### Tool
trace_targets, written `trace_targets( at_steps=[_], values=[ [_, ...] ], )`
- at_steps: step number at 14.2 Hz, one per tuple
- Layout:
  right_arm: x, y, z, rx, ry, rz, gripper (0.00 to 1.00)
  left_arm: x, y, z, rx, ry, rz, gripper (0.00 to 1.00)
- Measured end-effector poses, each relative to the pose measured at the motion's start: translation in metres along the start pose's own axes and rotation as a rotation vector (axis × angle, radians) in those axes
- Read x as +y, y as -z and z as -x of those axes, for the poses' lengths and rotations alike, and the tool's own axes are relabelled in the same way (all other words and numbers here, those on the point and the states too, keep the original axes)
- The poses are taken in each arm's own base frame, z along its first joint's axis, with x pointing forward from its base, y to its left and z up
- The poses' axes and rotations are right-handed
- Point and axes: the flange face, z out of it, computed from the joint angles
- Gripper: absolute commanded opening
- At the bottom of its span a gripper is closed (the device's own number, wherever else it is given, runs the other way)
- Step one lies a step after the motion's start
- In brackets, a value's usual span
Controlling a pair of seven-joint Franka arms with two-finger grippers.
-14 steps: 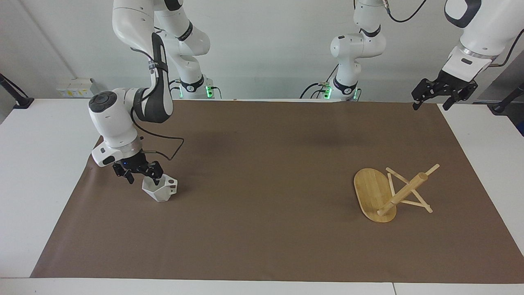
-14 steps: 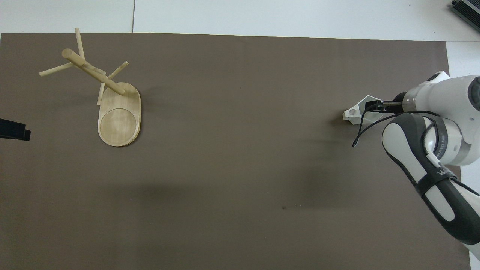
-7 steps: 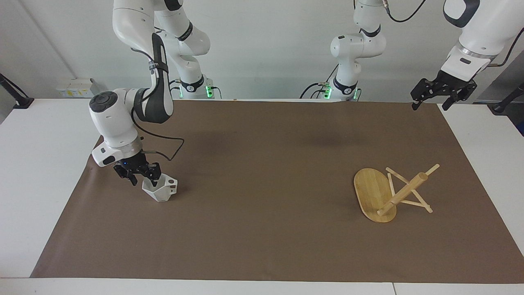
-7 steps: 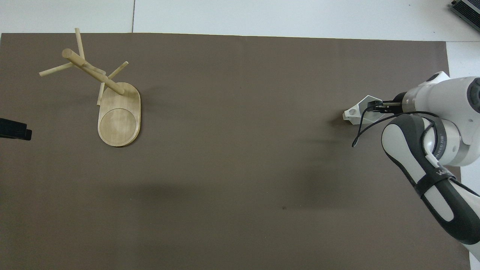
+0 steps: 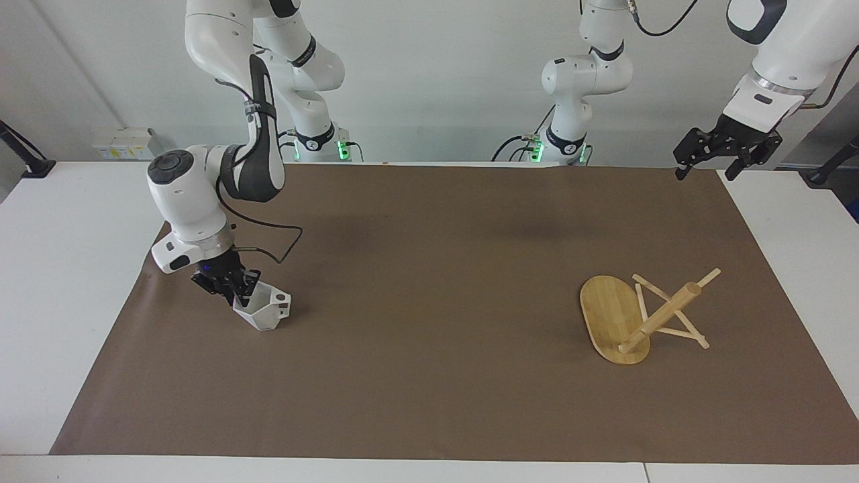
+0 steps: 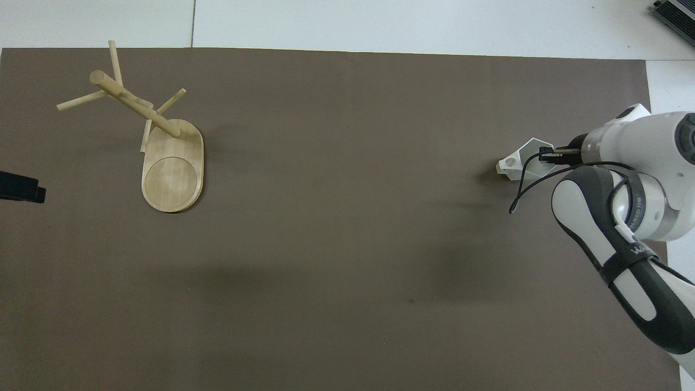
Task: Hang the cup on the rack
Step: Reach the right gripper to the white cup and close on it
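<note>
White cup [image 5: 263, 310] w/ no readable label, rim pinched by right end effector [image 5: 236, 290]; left end effector [image 5: 728, 151] spread.

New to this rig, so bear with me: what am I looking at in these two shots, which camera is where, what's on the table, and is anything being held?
Two white robot arms stand at one end of a table covered by a brown mat. Each arm ends in a two-finger tool.

One picture looks across the table at the robots. The other looks down from above their end, so the sides are swapped between the two.

Two things lie on the mat. A small white faceted cup sits at the right arm's end. A bamboo rack stands upright at the left arm's end, its post rising straight up from its base.

The right tool is down at the cup, closed on its rim, one finger inside. The cup still rests on the mat. The left tool waits open, raised over the mat's corner at its own end.
</note>
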Motion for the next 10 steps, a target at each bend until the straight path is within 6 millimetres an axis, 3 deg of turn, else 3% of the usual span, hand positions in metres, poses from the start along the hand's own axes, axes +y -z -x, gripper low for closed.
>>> trace_targets(
  at_steps=[10],
  values=[
    [-0.0026, 0.0021, -0.0009, -0.007, 0.004, -0.001, 0.0, 0.0004, 0.0004, 0.0002, 0.001, -0.001, 0.0, 1.0]
  ],
)
